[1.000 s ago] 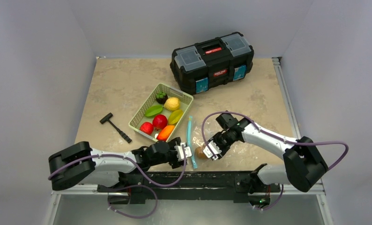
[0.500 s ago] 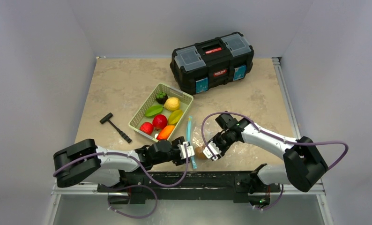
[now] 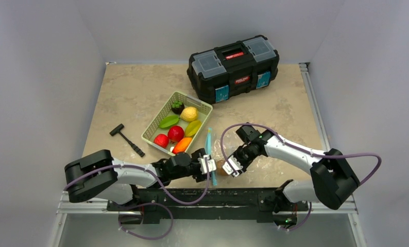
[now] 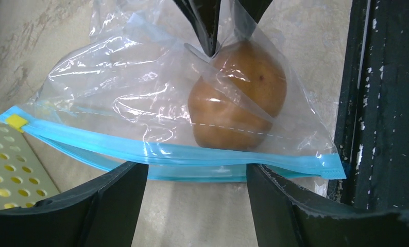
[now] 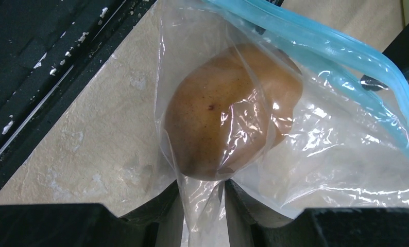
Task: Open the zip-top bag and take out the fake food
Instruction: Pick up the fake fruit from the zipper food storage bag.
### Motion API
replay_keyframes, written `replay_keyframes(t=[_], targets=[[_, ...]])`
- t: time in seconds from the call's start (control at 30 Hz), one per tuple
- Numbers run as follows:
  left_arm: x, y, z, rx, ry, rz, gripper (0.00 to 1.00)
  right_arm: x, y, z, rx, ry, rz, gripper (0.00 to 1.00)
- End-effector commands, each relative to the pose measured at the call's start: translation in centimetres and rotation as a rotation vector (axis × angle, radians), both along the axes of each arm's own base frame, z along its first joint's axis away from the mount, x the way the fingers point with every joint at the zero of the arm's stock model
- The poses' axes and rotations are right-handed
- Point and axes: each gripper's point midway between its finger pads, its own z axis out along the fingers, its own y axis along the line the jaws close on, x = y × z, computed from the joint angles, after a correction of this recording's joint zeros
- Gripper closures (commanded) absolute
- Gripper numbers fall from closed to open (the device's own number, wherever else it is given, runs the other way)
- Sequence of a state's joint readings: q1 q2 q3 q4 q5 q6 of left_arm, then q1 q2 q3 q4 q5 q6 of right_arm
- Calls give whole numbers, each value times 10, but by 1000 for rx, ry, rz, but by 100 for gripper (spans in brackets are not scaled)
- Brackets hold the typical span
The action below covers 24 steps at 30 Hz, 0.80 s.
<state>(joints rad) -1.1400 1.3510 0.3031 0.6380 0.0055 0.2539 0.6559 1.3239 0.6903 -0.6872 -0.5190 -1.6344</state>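
The zip-top bag point(image 4: 130, 98) is lying at the near edge of the table point(image 3: 140, 87), between the arms, with one brown fake food point(image 4: 238, 103) inside. The right gripper point(image 5: 201, 195) is part open around the film behind it. The left gripper point(image 4: 197, 177) is gaping, with the zip strip point(image 4: 192, 154) running crosswise just ahead of its jaws.

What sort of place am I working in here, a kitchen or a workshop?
Neither, most likely: it looks like an enclosed robot test cell. Plain grey walls box in a stone-patterned table, and the black toolbox, small hammer and green basket look like staged props.
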Motion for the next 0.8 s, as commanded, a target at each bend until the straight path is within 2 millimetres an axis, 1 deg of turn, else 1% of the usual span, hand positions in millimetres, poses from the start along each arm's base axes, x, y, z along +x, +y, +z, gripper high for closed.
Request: replay_keyframes(t=[0.0,0.2,0.53,0.77], targets=[[-4,-30,27,-106,-11,-79,30,-7,7,1,24,47,4,69],[-12,-35,17,-100,23,-124,22,-4,14,6,46,69,-46,70],[-10,-45,17,-132,33,-123,15,-1,29,18,106,131,-143,70],[-11,-53,17,-161,63,-129,12,9,35,23,134,153,-257,69]])
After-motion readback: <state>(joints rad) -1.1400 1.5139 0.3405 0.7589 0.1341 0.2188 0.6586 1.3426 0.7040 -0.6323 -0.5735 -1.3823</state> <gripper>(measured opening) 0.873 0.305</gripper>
